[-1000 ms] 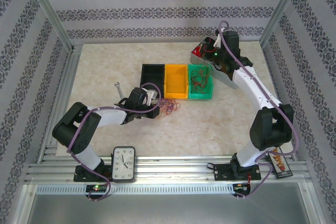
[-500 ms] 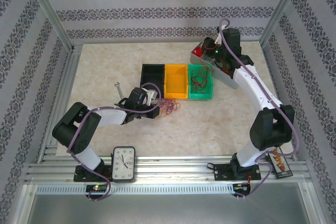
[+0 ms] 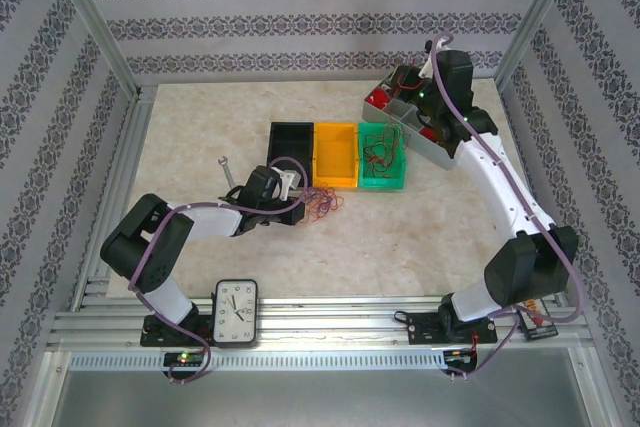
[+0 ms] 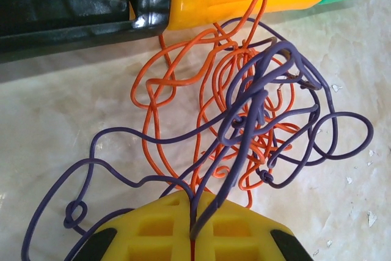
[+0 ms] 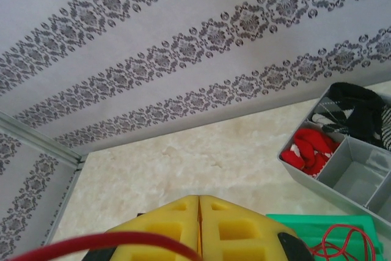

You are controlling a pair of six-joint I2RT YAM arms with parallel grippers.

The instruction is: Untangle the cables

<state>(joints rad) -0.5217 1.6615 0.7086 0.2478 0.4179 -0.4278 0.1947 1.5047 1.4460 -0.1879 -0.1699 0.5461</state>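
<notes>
Near the tabletop's middle, the left claw [image 4: 194, 215] is pinching a purple cable [image 4: 256, 99] of the orange-and-purple tangle [image 4: 211, 90] lying just ahead of it, while the right claw [image 5: 198, 212], toward the far right corner, is pinching a red cable [image 5: 91, 246] above the green bin [image 5: 342, 221].

We find open tabletop [image 3: 190, 127] left of the black bin [image 3: 291, 125] and across the near right quarter. The black bin, yellow bin [image 3: 336, 127] and green bin [image 3: 383, 185] stand touching in a row and block the centre. The grey tray [image 5: 357, 178] closes off the far right corner, just beside the green bin. Loose cables [image 4: 244, 120] sprawl on the table up to the yellow bin's front wall. The left arm [image 3: 200, 222] lies low across the near left. A small metal tool [image 3: 224, 162] lies beside it, and a clock [image 3: 236, 312] sits on the near rail.
</notes>
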